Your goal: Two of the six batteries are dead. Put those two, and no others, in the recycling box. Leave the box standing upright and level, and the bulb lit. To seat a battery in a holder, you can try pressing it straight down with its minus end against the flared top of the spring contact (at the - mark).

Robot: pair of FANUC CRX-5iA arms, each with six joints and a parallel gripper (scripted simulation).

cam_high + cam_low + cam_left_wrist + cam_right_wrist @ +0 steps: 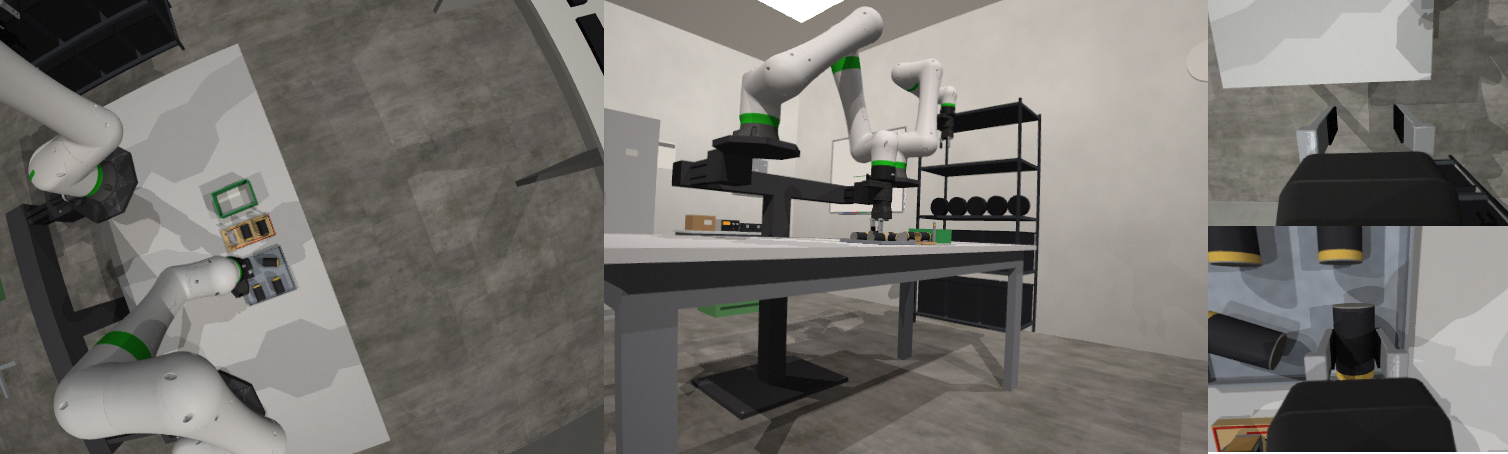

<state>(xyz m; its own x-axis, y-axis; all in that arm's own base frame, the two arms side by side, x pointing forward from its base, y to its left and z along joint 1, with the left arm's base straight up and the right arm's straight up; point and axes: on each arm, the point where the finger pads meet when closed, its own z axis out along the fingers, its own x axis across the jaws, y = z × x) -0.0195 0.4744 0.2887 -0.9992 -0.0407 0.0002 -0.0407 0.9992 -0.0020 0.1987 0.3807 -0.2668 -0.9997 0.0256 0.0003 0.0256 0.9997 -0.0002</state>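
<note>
My right gripper [1354,340] [876,227] is shut on a black battery [1354,316] lying in the grey tray [1303,291] [267,274]; both pads touch its sides. Three other batteries lie in the tray: one tilted [1245,340] [270,262] and two side by side [278,285] [257,292]. The tan holder [254,229] bears two batteries [246,232] [262,227]. The green recycling box [217,205] [944,236] stands upright beyond it, with no battery visible inside. Whether the bulb is lit cannot be told. My left gripper [1365,117] [945,143] is open and empty, high up.
The holder lies between the tray and the green box, close to both. The white table [300,360] [1333,60] has its long edge beyond them. A black shelf rack [979,167] stands behind the left arm.
</note>
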